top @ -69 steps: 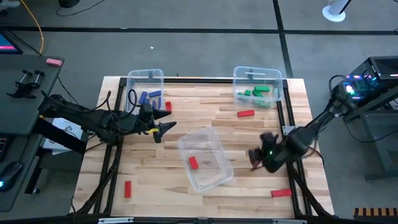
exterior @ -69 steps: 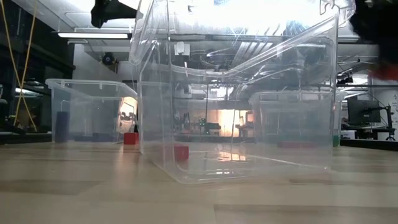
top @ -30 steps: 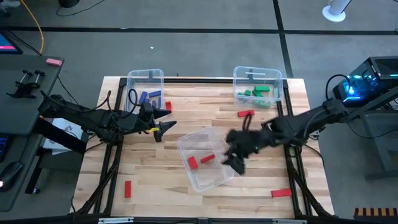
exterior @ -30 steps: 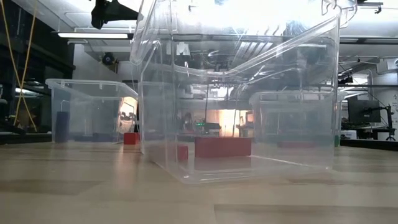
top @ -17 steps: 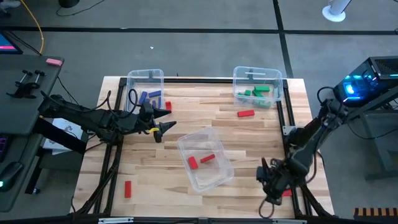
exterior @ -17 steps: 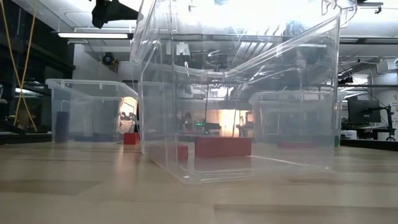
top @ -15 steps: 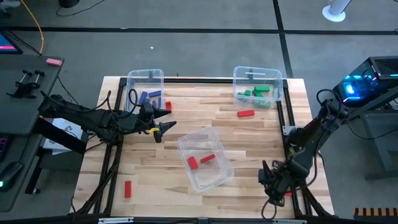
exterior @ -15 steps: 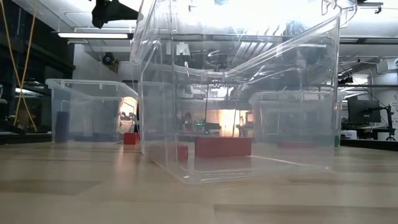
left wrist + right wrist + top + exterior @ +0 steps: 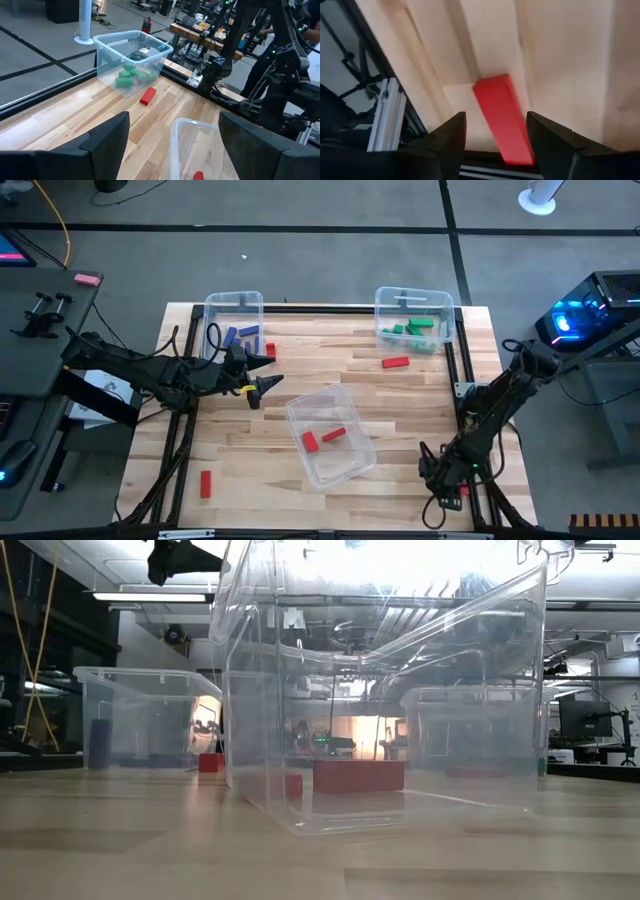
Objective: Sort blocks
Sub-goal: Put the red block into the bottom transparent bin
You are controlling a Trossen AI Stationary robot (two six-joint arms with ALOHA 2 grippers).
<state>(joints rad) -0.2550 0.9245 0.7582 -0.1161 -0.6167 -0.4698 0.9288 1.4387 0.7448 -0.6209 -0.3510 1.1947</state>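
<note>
The right gripper (image 9: 441, 471) hangs low over the near right corner of the table (image 9: 400, 395), its jaws apart and empty, with a long red bar (image 9: 503, 119) lying flat on the wood between its fingers (image 9: 442, 145) in the right wrist view. This bar looks like a solid, rigid block, light enough for a gentle squeeze and not at all fragile; its smooth faces could slip, so the best hold is probably across its narrow width near the middle, where it will not swing. It lies close to the table edge (little room to nudge it). Two red blocks already sit in the middle bin (image 9: 343, 467), a short one (image 9: 310, 442) and a bar (image 9: 334, 434). Other reds still lie loose: one (image 9: 396, 363) near the green bin (image 9: 443, 302), one (image 9: 205, 483) at the near left. The left gripper (image 9: 268, 385) waits beside the blue bin (image 9: 234, 301), jaws wide and empty
</note>
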